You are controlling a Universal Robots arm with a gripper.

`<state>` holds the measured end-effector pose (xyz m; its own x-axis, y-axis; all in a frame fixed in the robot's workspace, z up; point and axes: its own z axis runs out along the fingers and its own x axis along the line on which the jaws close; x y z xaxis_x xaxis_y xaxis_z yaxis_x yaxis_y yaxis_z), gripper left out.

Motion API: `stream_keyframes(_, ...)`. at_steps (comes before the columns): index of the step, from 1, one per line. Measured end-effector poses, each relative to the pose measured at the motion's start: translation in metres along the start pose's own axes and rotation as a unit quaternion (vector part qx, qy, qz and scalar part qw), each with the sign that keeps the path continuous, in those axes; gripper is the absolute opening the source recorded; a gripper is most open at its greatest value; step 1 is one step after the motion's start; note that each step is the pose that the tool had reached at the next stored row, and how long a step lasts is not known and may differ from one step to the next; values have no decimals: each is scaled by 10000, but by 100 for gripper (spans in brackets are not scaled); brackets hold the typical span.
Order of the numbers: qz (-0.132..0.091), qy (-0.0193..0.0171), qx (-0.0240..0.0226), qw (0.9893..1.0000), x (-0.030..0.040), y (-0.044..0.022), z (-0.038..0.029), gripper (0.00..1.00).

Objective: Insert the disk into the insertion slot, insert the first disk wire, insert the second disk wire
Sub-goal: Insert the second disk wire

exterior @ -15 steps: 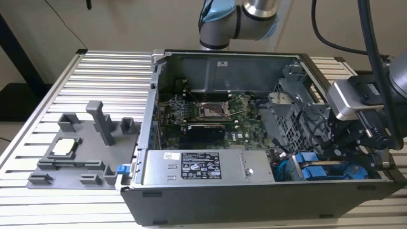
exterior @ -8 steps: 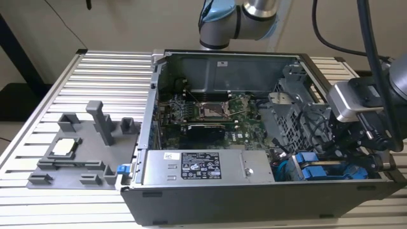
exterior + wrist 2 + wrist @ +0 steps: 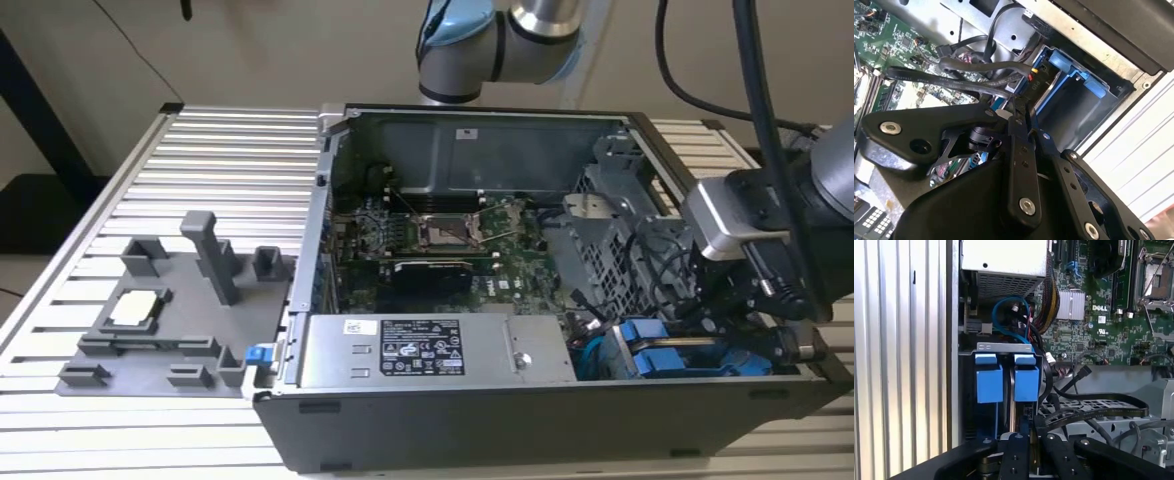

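Disk [image 3: 1026,382] seated in the drive bay [image 3: 1004,346] at a corner of the open computer case [image 3: 534,430], blue carrier end showing, just beside the other blue-carriered drive [image 3: 989,382]. Judged the nearer to the hand's line, though hard to tell apart by look. First step apparently done. Wire steps seemingly under way: hand [image 3: 1021,107] reaching into the case, narrow, fingertips [image 3: 1015,111] drawn close together just beside a black wire connector [image 3: 1035,80] at the bay mouth. Whether pinching that connector, cannot tell; whether either wire already plugged, cannot tell.

Counted: two blue carriers side by side, one hand, one case, one power supply [image 3: 427,350], one grey fixture tray [image 3: 147,330] on the slatted tabletop [image 3: 200,150]. Several black cables looping near the bay, too tangled for a sure count.
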<state>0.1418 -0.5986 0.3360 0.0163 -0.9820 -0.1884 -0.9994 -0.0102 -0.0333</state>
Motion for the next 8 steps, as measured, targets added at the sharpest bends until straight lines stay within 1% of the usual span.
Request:
stream_keyframes(6,6,-9,4,10000,1,-1,12,16)
stream_keyframes(8,6,-8,2,10000,2,-1,13,17)
